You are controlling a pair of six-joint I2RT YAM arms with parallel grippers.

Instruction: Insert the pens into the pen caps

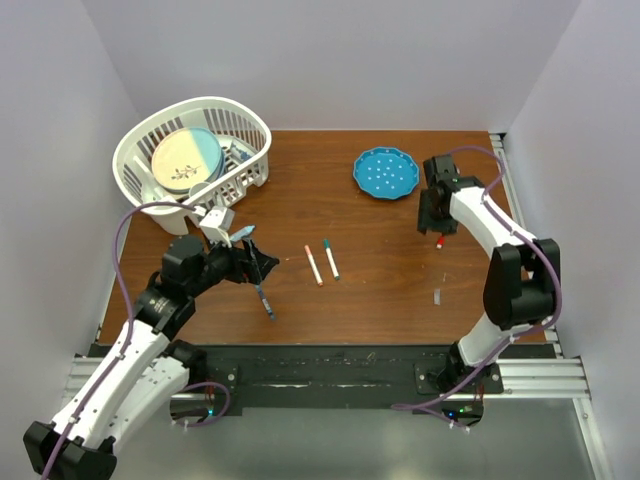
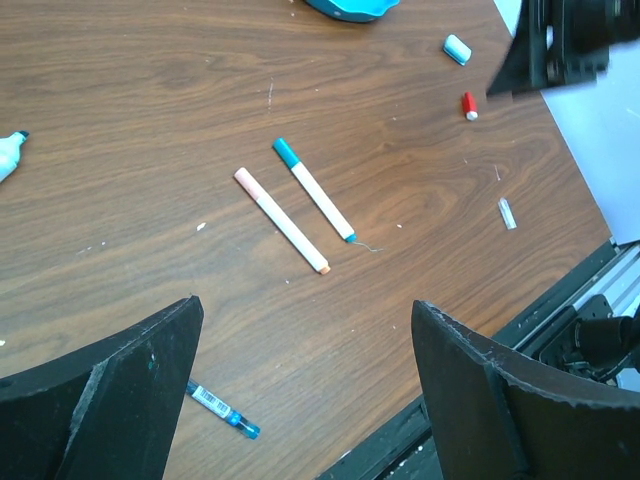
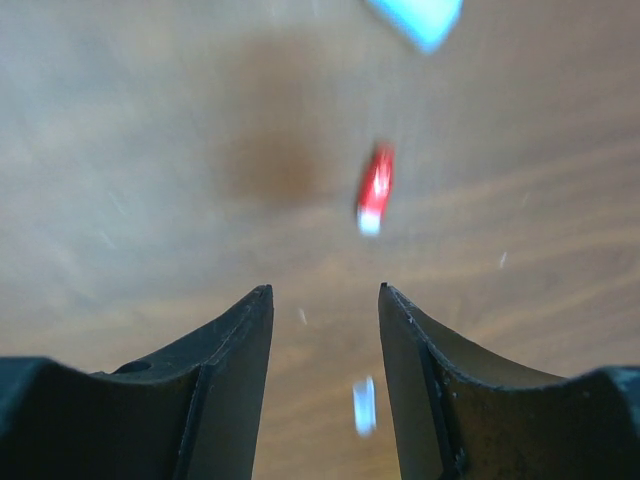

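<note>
Overhead, the whole table is in view: a white basket [image 1: 190, 150] beyond the left gripper [image 1: 245, 262] and a blue dish [image 1: 386, 172] beside the right gripper [image 1: 437, 215]. Neither wrist camera catches that basket.

The left wrist camera picks out the small pieces. A light blue cap [image 2: 457, 48], a red cap [image 2: 469, 105] and a grey cap [image 2: 507, 213] all lie off to its right, toward the other arm. It also shows a barcode sticker on the dark blue pen [image 2: 222, 408], lying on the wood low between the fingers. The sticker shows bars only, nothing readable.

The left gripper's jaws are spread wide and hold nothing. Ahead of them a pink-ended pen [image 2: 282, 220] and a teal-ended pen [image 2: 315, 190] lie side by side, not touching. A thick light blue pen [image 2: 8, 155] sits far left.

The right wrist view is blurred. The jaws are partly apart, empty and touching nothing. The red cap lies just ahead of the fingertips, with the light blue cap farther ahead.
</note>
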